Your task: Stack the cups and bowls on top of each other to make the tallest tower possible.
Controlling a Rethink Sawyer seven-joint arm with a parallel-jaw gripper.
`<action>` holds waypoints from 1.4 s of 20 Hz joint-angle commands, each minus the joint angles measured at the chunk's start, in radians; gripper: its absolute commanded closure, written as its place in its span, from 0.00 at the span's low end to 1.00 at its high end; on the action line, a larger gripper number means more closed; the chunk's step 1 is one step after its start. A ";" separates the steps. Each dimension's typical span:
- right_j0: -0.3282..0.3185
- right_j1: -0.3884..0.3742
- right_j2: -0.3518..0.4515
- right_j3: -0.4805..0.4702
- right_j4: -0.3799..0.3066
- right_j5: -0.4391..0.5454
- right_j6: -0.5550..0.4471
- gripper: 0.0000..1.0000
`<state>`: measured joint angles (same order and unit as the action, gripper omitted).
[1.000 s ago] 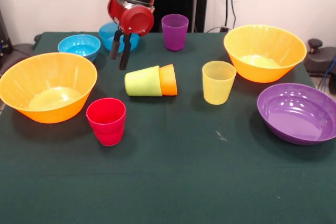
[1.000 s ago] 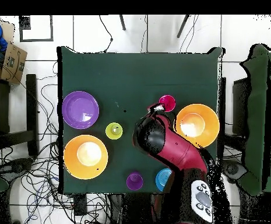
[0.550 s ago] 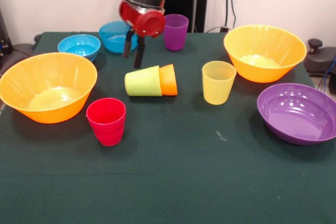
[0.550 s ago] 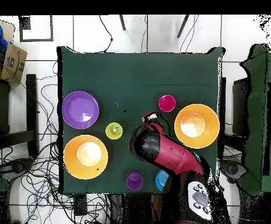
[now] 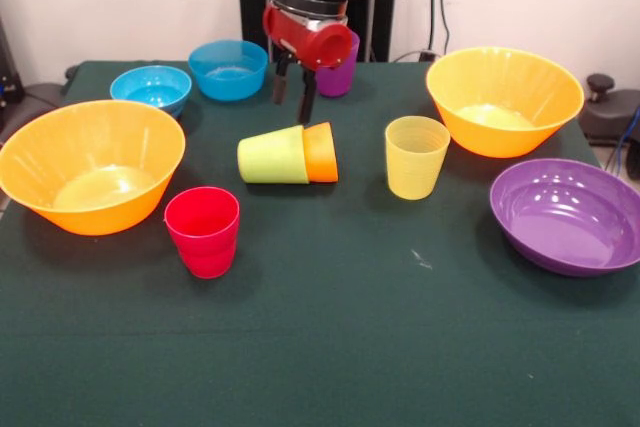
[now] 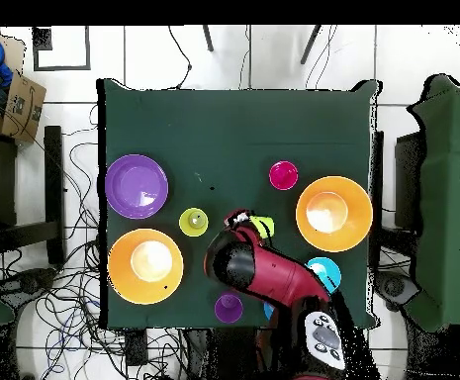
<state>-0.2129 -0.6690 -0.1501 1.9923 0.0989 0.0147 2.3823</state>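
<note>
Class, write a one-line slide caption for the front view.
Open gripper hovers above nested lime and orange cups lying sideways among bowls.

From the front, the red and black robot arm point(image 5: 312, 7) covers the left side of the small purple plastic cup point(image 5: 343, 72), and the top of the arm is cut off by the picture's edge. The wide shallow purple bowl point(image 5: 566, 213) runs off the right edge. From above, the arm hides most of the deeper blue bowl point(image 6: 268, 311) and part of the lime green cup point(image 6: 263, 226), and the orange cup cannot be seen at all.
</note>
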 commanded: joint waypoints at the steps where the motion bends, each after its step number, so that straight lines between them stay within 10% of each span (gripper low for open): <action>1: 0.003 0.006 0.115 0.126 -0.078 -0.036 0.091 0.00; 14: -0.041 -0.085 0.087 0.105 -0.119 0.200 -0.043 0.00; 28: -0.164 -0.096 0.065 0.037 -0.294 0.224 -0.115 0.00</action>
<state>-0.3215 -0.7851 -0.1271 2.0818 -0.0842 0.1431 2.3823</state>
